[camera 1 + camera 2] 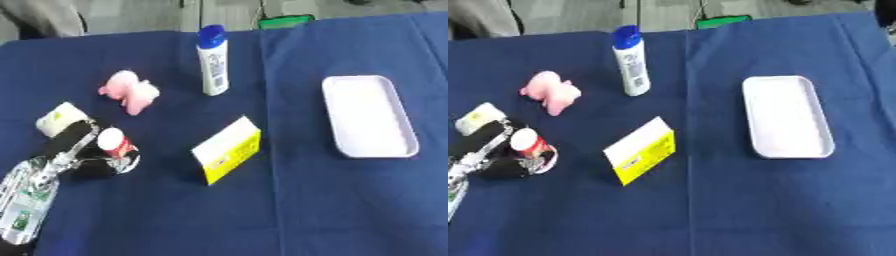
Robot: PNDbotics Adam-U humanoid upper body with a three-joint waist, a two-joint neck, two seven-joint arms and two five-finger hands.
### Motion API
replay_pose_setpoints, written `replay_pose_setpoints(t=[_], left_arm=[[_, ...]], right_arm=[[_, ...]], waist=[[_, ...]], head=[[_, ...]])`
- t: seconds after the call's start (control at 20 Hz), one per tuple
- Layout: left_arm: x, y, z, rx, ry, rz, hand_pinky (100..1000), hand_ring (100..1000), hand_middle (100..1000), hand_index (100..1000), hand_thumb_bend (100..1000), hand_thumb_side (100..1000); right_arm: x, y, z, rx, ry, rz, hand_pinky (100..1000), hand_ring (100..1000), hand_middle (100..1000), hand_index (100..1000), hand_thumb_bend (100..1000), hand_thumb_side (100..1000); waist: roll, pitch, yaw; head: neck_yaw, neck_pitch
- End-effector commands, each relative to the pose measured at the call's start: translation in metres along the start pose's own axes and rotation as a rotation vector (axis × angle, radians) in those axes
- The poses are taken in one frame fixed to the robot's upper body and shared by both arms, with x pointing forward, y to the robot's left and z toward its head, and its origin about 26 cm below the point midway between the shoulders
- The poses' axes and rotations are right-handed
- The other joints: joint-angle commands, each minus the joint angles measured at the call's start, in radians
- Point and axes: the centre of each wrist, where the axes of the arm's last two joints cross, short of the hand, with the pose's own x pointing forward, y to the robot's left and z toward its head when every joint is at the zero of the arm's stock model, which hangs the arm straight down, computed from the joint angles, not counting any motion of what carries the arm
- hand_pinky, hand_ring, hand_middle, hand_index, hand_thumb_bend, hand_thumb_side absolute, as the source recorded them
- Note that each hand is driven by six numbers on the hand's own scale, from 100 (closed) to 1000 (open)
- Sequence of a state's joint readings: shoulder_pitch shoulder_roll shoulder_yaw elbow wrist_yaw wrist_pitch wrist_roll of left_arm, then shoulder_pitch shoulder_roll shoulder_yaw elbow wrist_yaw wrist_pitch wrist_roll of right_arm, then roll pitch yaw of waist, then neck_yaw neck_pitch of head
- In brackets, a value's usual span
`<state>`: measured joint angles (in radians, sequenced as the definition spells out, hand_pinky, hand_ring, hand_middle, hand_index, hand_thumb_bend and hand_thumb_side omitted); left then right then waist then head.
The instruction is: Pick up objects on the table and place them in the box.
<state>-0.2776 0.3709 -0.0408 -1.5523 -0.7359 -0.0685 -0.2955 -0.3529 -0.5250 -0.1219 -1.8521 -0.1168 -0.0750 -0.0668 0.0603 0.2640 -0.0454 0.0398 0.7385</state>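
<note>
Left hand (83, 150), nearest, fingers curled round a small red-and-white cup (115, 143) standing on the blue cloth; white tray (367, 116) lies well off to its right, so the cup may tip or slip out during that long carry.

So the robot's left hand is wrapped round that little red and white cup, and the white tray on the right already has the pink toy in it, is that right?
Not quite. The white tray holds nothing; the pink toy lies on the blue cloth at the far left, beside the white bottle with the blue cap, as the left eye view shows. The left hand is indeed curled round the red and white cup.
</note>
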Motion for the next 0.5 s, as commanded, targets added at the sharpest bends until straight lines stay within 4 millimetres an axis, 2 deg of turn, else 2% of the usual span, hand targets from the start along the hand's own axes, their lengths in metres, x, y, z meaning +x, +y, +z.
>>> replay_pose_setpoints(t=[0.05, 0.25, 0.35, 0.5], left_arm=[[0.001, 0.006, -0.003, 0.043, -0.012, 0.033, 165, 295, 482, 612, 100, 430], [0.014, 0.018, -0.011, 0.089, -0.063, 0.068, 160, 292, 479, 609, 100, 441], [0.028, 0.032, -0.017, 0.119, -0.121, 0.059, 162, 295, 480, 611, 100, 446], [0.065, 0.062, -0.031, 0.167, -0.258, 0.04, 160, 294, 480, 611, 100, 447]], right_arm=[[0.007, -0.004, -0.005, 0.004, -0.031, 0.018, 834, 852, 880, 845, 492, 476], [0.006, -0.004, -0.005, 0.004, -0.029, 0.017, 834, 851, 880, 845, 492, 475], [0.006, -0.004, -0.005, 0.005, -0.028, 0.017, 834, 851, 880, 845, 492, 475], [0.005, -0.003, -0.005, 0.008, -0.024, 0.017, 834, 851, 880, 845, 492, 475]], waist=[[0.001, -0.017, 0.0], [0.0, -0.02, 0.0], [-0.001, -0.022, 0.0], [-0.001, -0.027, -0.004]], head=[[-0.004, 0.002], [-0.015, 0.002], [-0.027, 0.001], [-0.053, -0.002]])
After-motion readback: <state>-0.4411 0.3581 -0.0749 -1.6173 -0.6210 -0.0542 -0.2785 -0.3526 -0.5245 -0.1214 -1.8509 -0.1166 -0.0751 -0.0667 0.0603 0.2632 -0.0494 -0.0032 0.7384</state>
